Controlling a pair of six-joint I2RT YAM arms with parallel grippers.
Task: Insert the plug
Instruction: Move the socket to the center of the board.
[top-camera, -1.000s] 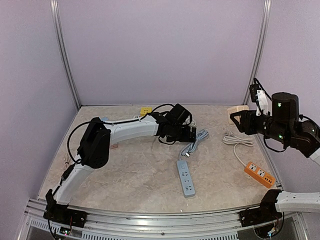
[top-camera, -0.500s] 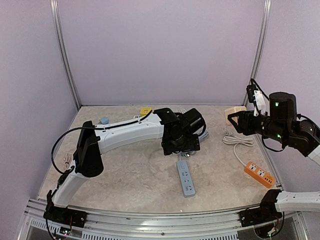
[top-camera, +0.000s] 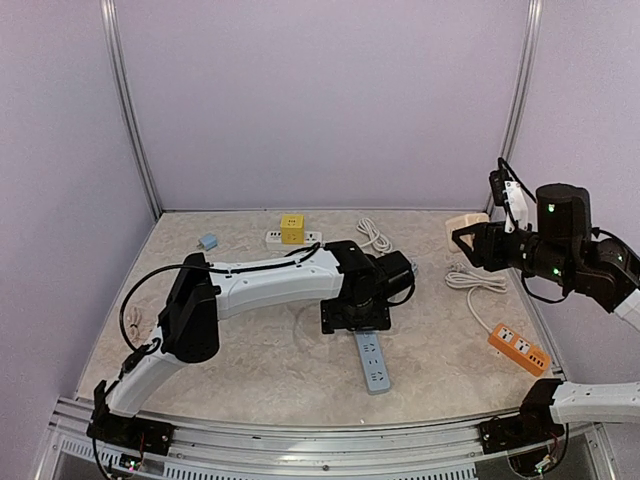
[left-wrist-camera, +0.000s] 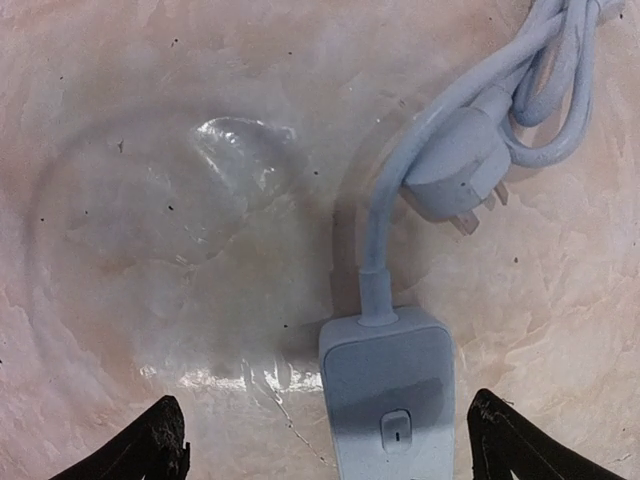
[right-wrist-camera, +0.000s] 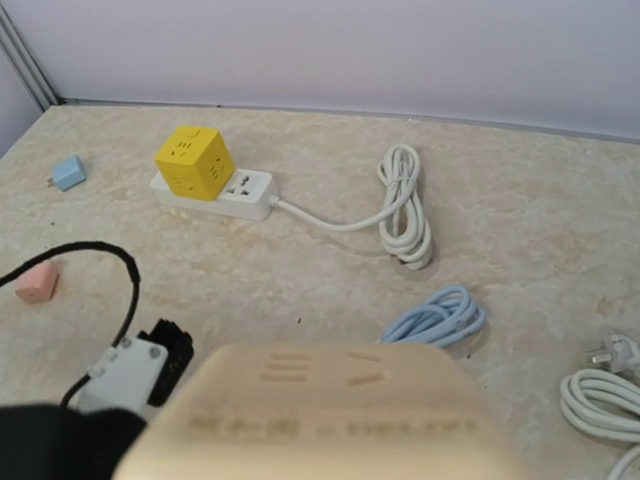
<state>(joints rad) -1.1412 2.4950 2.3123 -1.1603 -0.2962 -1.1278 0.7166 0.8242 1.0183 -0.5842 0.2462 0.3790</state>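
Note:
A light blue power strip lies mid-table. Its cable end shows in the left wrist view, with its own light blue plug lying prongs-sideways beside the coiled cable. My left gripper hangs over that end, open and empty, one fingertip on each side of the strip. My right gripper is raised at the right and holds a cream adapter block. The block fills the bottom of the right wrist view, blurred, and hides the fingers.
A yellow cube socket sits on a white strip at the back, with a white cable coil. A small blue adapter, a pink adapter, an orange strip and a white cable lie around.
My left arm has swung toward the near side, carrying its gripper from the blue cable coil to the strip's cable end. My right gripper has drifted slightly left with the cream block.

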